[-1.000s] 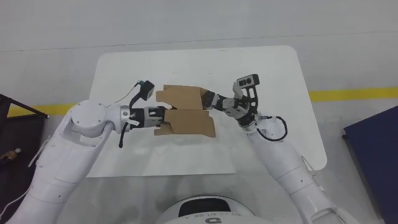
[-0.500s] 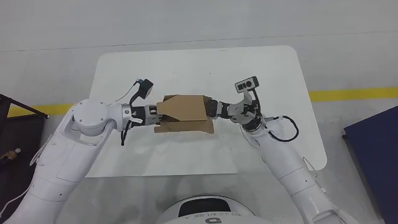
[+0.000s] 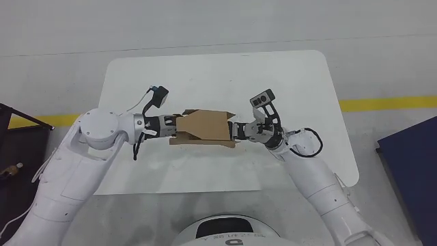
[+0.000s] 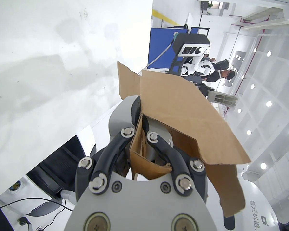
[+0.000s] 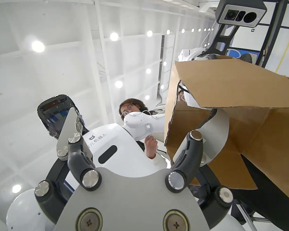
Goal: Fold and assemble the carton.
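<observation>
The carton (image 3: 205, 126), half-folded over the table (image 3: 293, 82).
Left tool (image 3: 174, 126) pinches a flap; right tool (image 3: 235, 131) gapes, one finger against a panel. If the flap slips, the fold could collapse.

Both arms angled inward, left gripper (image 4: 140, 114) clamped on carton (image 4: 183, 111), right gripper (image 5: 147, 114) splayed wide.

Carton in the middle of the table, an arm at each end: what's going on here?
The robot holds a brown carton over the white table, one arm at each end. The left claw is shut on a flap edge. The right claw is open at the opposite end, one finger against the carton's wall. The carton is partly folded, flaps loose, not yet a closed box.
</observation>
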You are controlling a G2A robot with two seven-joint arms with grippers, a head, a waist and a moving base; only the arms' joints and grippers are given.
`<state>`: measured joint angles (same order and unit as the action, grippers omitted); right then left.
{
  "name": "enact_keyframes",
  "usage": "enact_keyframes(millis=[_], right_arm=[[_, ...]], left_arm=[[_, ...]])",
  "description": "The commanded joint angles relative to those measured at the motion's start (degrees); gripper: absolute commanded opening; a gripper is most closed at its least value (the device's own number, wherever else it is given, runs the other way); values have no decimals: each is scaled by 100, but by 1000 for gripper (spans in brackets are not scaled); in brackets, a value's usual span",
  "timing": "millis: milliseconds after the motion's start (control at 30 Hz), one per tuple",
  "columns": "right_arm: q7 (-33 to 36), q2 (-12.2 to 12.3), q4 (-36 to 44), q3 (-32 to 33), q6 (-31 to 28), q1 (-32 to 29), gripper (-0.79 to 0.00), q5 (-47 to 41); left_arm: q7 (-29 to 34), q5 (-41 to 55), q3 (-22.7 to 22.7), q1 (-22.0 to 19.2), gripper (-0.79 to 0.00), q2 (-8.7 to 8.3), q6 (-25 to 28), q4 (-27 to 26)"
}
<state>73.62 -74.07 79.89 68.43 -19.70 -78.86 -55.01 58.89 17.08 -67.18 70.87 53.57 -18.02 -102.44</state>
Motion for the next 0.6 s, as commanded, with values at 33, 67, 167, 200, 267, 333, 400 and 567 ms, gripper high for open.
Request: enact_keyframes(millis=[33, 67, 167, 200, 267, 333, 400, 567], right_arm=[[-6, -7, 22, -29, 11, 19, -228, -23], [-7, -9, 23, -36, 19, 27, -280, -27], [2, -10, 11, -85, 77, 67, -422, 66], [7, -10, 0, -105, 106, 82, -440, 97], [28, -11, -31, -150, 170, 117, -474, 160], [69, -11, -65, -197, 259, 152, -505, 205], [129, -11, -103, -235, 361, 185, -545, 207], [270, -11, -150, -320, 658, 272, -671, 161]], left_arm=[[-9, -63, 20, 5, -785, -4, -4, -31], [-17, -104, 28, 8, -785, -7, -5, -49], [-40, -194, 42, 27, -785, -14, -3, -116], [-44, -205, 42, 37, -785, -16, 1, -141], [-52, -216, 31, 59, -785, -21, 27, -192], [-62, -243, 17, 81, -785, -28, 43, -233], [-76, -256, 1, 104, -785, -33, 53, -260], [-152, -276, -19, 159, -785, -41, 41, -262]])
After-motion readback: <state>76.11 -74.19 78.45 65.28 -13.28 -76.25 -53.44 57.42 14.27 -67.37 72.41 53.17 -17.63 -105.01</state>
